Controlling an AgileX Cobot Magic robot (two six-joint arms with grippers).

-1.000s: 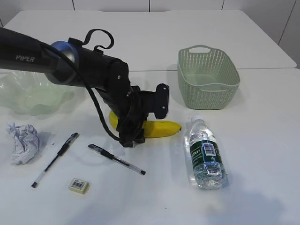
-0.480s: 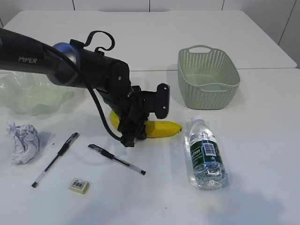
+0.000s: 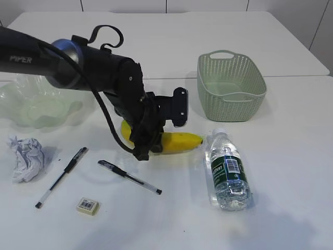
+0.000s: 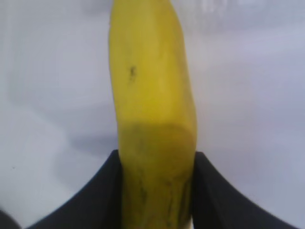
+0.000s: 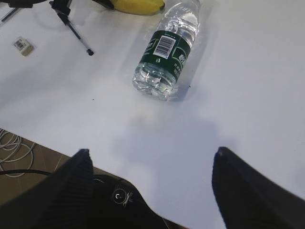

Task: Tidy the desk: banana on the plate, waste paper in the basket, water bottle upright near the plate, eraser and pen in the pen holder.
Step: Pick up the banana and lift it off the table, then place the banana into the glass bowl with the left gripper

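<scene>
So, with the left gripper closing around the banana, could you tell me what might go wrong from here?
1. The left gripper grasps the banana near its middle, so the free ends could sag or swing when lifted.
2. The fingers press both sides of the soft fruit; squeezing harder may bruise it.
3. The water bottle lies just beside the banana's tip; a sideways swing could set it rolling.

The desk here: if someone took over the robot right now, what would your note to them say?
Left tool: closed on the banana, which lies on the table.
Right tool: open, empty, near the lying water bottle.
Plate empty, far left. Basket empty.
Paper ball, two pens and eraser untouched.
Done: nothing. Left: everything.
</scene>
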